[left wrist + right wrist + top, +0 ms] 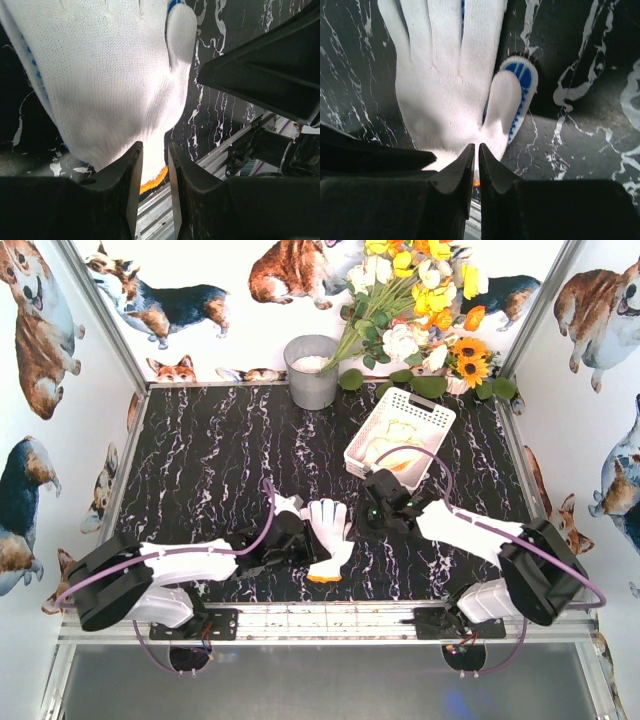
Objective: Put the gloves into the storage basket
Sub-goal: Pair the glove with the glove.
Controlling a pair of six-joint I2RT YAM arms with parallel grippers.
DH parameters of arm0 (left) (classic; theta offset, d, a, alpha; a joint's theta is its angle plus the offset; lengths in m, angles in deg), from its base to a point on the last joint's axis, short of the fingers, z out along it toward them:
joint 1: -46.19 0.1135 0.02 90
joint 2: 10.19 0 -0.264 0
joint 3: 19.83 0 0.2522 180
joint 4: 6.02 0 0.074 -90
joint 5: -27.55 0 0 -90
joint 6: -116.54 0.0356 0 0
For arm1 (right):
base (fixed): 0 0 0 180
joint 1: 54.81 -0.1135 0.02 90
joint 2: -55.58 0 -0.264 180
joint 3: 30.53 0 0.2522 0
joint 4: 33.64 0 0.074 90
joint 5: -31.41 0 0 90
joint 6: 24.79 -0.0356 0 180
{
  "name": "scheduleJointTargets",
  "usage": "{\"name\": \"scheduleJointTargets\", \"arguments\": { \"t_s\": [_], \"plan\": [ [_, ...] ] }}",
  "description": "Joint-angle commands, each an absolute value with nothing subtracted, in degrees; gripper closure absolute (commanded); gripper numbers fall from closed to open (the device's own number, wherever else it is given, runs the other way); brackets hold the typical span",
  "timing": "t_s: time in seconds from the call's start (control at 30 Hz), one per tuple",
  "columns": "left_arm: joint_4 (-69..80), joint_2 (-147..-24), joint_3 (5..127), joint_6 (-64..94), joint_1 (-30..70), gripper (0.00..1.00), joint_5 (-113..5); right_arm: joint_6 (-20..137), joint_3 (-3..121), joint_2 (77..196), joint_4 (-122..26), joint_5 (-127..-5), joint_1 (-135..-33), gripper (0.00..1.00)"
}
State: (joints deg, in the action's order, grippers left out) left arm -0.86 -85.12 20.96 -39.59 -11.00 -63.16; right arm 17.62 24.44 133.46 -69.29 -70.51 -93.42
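A white glove [331, 532] with an orange cuff lies flat on the black marble table, front centre. It fills the left wrist view [115, 75] and shows in the right wrist view [445, 90], where a blue-dotted glove [522, 75] peeks out from under its thumb. My left gripper [305, 542] is at the glove's left edge; its jaws [155, 150] stand a narrow gap apart, nothing held. My right gripper [366, 516] is at the glove's right edge, its jaws [476, 147] almost together and empty. The white lattice storage basket [432, 412] stands behind, with yellow and cream gloves [395, 447] inside.
A grey metal bucket [312, 375] stands at the back centre. A bunch of yellow and white flowers [420, 300] leans over the back right, next to the basket. A metal rail [330, 615] runs along the table's near edge.
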Motion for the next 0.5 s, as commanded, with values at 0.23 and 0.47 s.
{"name": "scheduleJointTargets", "arguments": {
  "t_s": [0.23, 0.47],
  "plan": [
    [-5.2, -91.7, 21.9, -40.8, -12.1, 0.81, -63.2, 19.8, 24.3, 139.9, -60.4, -66.7, -90.6, 0.92],
    [-4.0, -88.8, 24.3, -39.6, -13.8, 0.73, -65.8, 22.4, 25.5, 139.9, -60.3, -71.4, -86.1, 0.86]
  ]
}}
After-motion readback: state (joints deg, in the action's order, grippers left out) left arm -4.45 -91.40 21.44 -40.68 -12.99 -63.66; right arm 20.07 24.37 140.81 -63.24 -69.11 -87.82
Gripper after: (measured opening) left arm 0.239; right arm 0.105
